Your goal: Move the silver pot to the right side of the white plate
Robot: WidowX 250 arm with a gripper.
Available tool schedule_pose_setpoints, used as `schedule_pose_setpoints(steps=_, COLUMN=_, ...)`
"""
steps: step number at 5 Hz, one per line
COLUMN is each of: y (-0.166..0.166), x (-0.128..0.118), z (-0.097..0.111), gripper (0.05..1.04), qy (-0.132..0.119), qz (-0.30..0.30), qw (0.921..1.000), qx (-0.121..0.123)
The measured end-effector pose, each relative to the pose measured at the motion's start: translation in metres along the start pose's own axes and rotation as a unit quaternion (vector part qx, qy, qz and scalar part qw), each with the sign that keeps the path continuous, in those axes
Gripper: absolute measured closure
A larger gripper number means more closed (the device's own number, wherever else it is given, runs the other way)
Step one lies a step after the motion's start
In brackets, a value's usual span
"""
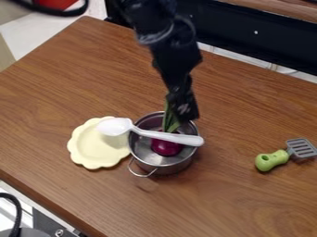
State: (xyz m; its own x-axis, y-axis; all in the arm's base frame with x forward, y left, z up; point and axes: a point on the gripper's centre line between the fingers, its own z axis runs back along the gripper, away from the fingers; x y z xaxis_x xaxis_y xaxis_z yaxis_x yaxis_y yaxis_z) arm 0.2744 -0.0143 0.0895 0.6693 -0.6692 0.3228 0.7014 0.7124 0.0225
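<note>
Above the back right rim of the silver pot (160, 165) hangs the black gripper (186, 111), coming down from the top edge. The pot stands directly right of the pale, scalloped plate (93, 147); whether the two touch, I cannot tell. Inside the pot lies a purple vegetable (166, 147) with green leaves, its tops partly behind the gripper. A white spoon (162, 135) rests across the pot, its bowl out over the plate. The pot's wire handle points to the front left.
A toy spatula (272, 160) with a green handle and grey slotted head lies on the wooden table (248, 203) at the right. The table's front left edge runs below the plate. Dark equipment stands beyond the back edge.
</note>
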Motion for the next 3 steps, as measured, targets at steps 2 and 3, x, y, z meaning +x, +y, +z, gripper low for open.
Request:
schedule_pose_setpoints(steps=2, y=0.061, x=0.019, z=-0.011, gripper=0.083, qy=0.036, qz=0.089, qw=0.9948, qx=0.036)
schedule_pose_setpoints(steps=3, y=0.083, x=0.023, z=-0.022, gripper=0.083, qy=0.048, qz=0.121, qw=0.9904, qx=0.047)
